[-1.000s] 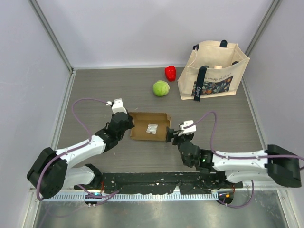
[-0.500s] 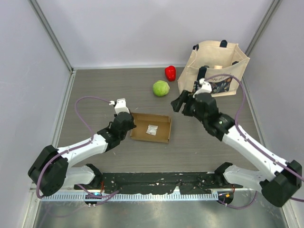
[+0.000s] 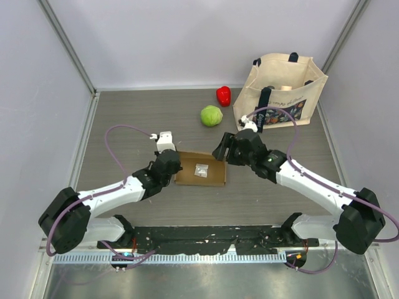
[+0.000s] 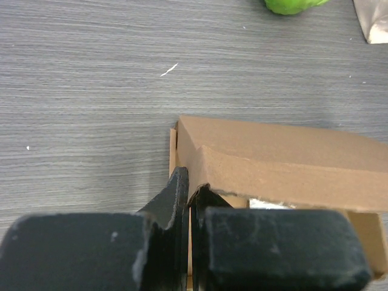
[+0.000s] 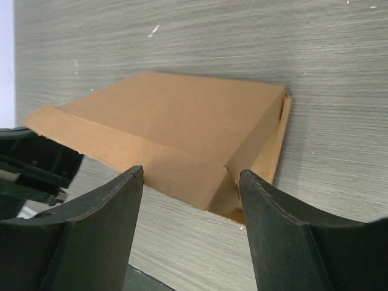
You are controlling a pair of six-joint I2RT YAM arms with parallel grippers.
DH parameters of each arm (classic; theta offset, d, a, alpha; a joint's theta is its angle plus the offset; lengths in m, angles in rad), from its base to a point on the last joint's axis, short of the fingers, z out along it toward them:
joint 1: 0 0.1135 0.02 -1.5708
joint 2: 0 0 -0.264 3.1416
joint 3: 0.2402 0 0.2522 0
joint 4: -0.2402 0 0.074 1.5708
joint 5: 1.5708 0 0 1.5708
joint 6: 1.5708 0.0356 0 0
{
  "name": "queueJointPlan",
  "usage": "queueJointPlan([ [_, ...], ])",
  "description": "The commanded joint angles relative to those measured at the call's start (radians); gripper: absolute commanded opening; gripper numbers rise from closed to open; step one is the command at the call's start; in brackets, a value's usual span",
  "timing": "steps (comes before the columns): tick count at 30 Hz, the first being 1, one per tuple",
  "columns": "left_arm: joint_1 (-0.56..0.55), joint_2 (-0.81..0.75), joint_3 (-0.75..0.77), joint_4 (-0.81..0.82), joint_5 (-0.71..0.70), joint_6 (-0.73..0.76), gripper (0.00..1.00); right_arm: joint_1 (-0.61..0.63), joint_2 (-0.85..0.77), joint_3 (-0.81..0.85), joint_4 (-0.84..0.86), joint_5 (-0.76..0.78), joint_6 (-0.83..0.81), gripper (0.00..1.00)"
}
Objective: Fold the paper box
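Folding step: you have the paper box [image 3: 199, 182] pinned by its left wall; the right side looks next.
Left gripper [image 4: 189, 182]: clamped tight on that wall's edge.
Right gripper [image 5: 191, 173]: spread wide, holding nothing, over the box's far right corner.
Doing it well: hold the left pinch firm so the box can't slide, and press along the crease, not the panel.
Box position: mid tabletop [image 3: 124, 112], between your arms.
Box contents: one white scrap [image 3: 201, 169].
Tote bag [image 3: 283, 106]: upright, far right; contents unclear.
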Motion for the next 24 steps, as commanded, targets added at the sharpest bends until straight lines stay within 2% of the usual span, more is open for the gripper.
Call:
queueJointPlan([
  [1, -0.028, 0.008, 0.006, -0.049, -0.021, 0.010, 0.03, 0.072, 0.026, -0.055, 0.120, 0.140, -0.097, 0.69],
  [5, -0.043, -0.020, -0.023, -0.042, 0.009, 0.001, 0.12, 0.147, 0.021, -0.196, 0.258, 0.295, -0.153, 0.67],
  [6, -0.045, -0.036, -0.027, -0.042, 0.020, 0.001, 0.20, 0.153, 0.021, -0.213, 0.300, 0.306, -0.156, 0.67],
  [8, -0.051, -0.067, -0.043, -0.056, 0.052, 0.006, 0.29, 0.153, 0.021, -0.248, 0.327, 0.317, -0.159, 0.67],
  [9, -0.054, -0.111, -0.053, -0.062, 0.089, 0.012, 0.39, 0.153, 0.026, -0.252, 0.341, 0.313, -0.165, 0.67],
  [11, -0.057, -0.165, -0.093, -0.075, 0.140, 0.017, 0.48, 0.156, 0.029, -0.253, 0.336, 0.311, -0.176, 0.67],
  [12, -0.057, -0.200, -0.104, -0.094, 0.181, 0.012, 0.58, 0.155, 0.029, -0.253, 0.335, 0.311, -0.178, 0.66],
  [13, -0.059, -0.268, -0.118, -0.150, 0.202, 0.009, 0.60, 0.155, 0.027, -0.253, 0.338, 0.308, -0.184, 0.66],
  [16, -0.057, -0.429, -0.130, -0.239, 0.294, 0.009, 0.62, 0.155, 0.018, -0.247, 0.318, 0.296, -0.197, 0.67],
  [19, -0.056, -0.494, -0.068, -0.314, 0.335, 0.018, 0.61, 0.155, 0.006, -0.235, 0.289, 0.277, -0.222, 0.67],
  [22, -0.044, -0.433, 0.084, -0.364, 0.345, 0.014, 0.59, 0.155, -0.017, -0.221, 0.250, 0.244, -0.239, 0.67],
  [24, -0.025, -0.313, 0.202, -0.359, 0.374, 0.014, 0.59, 0.153, -0.028, -0.219, 0.244, 0.227, -0.240, 0.67],
])
